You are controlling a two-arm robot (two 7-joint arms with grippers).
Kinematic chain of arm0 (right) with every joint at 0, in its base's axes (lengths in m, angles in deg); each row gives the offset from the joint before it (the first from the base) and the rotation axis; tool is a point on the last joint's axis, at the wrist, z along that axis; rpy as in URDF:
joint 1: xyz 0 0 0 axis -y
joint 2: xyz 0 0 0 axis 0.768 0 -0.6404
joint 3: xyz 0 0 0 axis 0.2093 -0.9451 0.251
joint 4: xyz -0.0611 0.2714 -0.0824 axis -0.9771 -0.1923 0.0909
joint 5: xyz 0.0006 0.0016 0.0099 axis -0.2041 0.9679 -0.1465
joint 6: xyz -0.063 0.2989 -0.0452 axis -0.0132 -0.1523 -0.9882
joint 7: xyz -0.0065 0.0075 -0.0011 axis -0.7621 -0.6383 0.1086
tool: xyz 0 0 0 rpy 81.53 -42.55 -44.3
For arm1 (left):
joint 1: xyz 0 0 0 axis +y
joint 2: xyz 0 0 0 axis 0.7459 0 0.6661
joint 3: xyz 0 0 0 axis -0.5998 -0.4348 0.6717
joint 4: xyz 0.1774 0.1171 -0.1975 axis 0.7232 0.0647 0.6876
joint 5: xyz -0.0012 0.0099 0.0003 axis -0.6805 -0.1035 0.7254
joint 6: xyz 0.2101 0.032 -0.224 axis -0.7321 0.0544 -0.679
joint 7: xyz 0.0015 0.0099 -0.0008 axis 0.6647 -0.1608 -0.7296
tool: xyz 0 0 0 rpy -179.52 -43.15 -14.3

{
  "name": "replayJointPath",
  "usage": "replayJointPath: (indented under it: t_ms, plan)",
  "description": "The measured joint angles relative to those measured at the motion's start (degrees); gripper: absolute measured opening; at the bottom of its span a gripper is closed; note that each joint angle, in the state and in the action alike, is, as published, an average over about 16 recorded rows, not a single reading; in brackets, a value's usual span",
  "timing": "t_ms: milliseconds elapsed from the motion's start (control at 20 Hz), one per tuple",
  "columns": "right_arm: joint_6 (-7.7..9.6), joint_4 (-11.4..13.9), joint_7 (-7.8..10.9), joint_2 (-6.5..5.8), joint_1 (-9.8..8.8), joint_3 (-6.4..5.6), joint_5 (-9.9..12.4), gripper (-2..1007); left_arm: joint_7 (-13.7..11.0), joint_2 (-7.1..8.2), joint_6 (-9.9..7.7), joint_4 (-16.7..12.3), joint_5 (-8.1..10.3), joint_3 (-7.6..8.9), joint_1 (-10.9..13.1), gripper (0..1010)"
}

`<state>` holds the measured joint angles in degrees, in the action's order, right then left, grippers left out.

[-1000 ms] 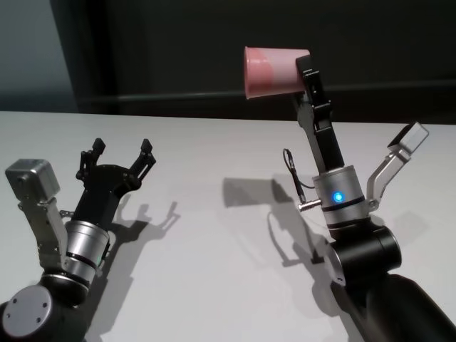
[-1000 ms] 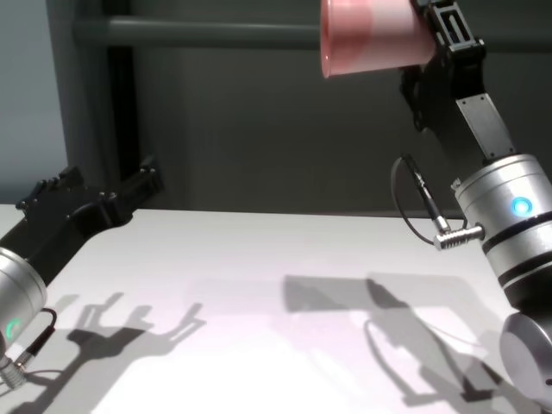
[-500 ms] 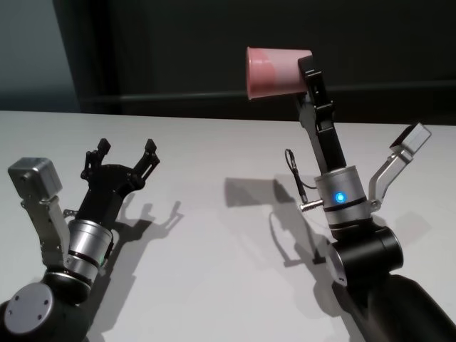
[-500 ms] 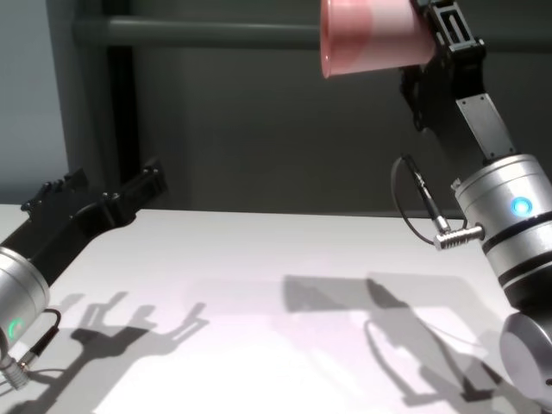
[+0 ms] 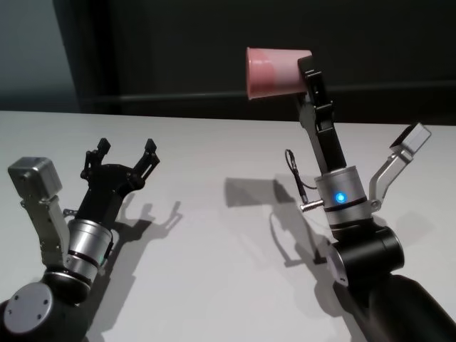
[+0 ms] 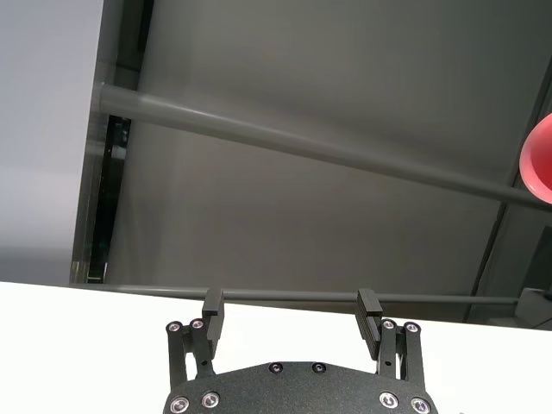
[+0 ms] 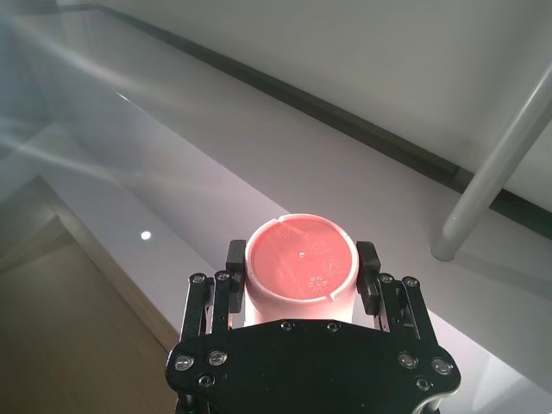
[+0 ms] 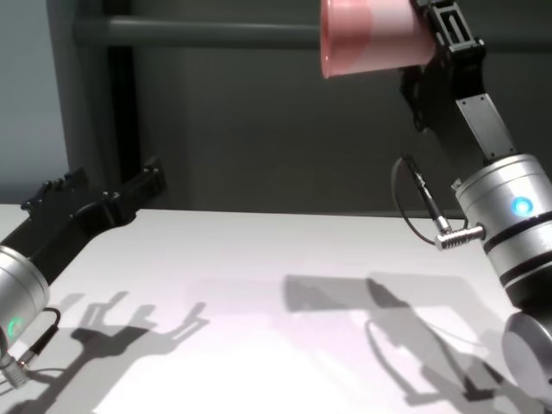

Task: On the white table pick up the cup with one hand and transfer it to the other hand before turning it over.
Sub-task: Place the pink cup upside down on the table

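The pink cup (image 5: 274, 71) hangs high above the white table (image 5: 214, 242), lying on its side with its rim toward my left. My right gripper (image 5: 306, 71), on the wrist with the blue light, is shut on the cup's base end. In the right wrist view the cup (image 7: 300, 263) sits between both fingers (image 7: 235, 256). The chest view shows the cup (image 8: 371, 39) at the top, with the right gripper (image 8: 435, 34) at its right end. My left gripper (image 5: 120, 153) is open and empty, low over the table's left side, also in the chest view (image 8: 95, 194) and left wrist view (image 6: 291, 306).
A dark wall with a grey horizontal rail (image 8: 198, 33) stands behind the table's far edge. The arms' shadows fall on the table (image 8: 259, 259). An edge of the cup (image 6: 539, 159) shows in the left wrist view.
My left gripper has stayed put, still open. The right gripper and the cup have barely shifted.
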<state>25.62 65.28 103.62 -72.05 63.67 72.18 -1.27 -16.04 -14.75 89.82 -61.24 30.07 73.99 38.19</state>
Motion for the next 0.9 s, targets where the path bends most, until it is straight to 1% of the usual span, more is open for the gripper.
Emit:
replayJointPath:
  t_ms: [100,200,300,400,500,700,900]
  plan:
    - [-0.65,1.23,-1.11,-0.9,-0.19,0.19,-0.78,738,0.02,0.02,-0.01,-0.01,0.0,-0.01,-0.01,1003]
    - [-1.52,2.78,-2.68,-2.02,-0.48,0.47,-2.01,738,0.03,0.04,-0.02,-0.02,-0.01,-0.03,-0.02,1003]
    - [-2.53,4.54,-4.72,-3.3,-0.82,0.85,-3.67,738,0.05,0.06,-0.02,-0.03,-0.01,-0.04,-0.03,1003]
    - [-3.67,6.53,-7.3,-4.78,-1.22,1.38,-5.94,738,0.06,0.07,-0.03,-0.04,-0.02,-0.04,-0.03,1003]
    - [-4.84,8.66,-10.25,-6.38,-1.64,2.08,-8.77,738,0.07,0.08,-0.03,-0.05,-0.02,-0.05,-0.04,1003]
    - [-6.87,12.55,-16.61,-9.29,-2.48,3.83,-15.56,738,0.09,0.1,-0.03,-0.06,-0.04,-0.07,-0.05,1003]
    - [-8.03,15.26,-22.66,-11.52,-2.87,5.95,-22.97,738,0.11,0.11,-0.03,-0.07,-0.05,-0.08,-0.07,1003]
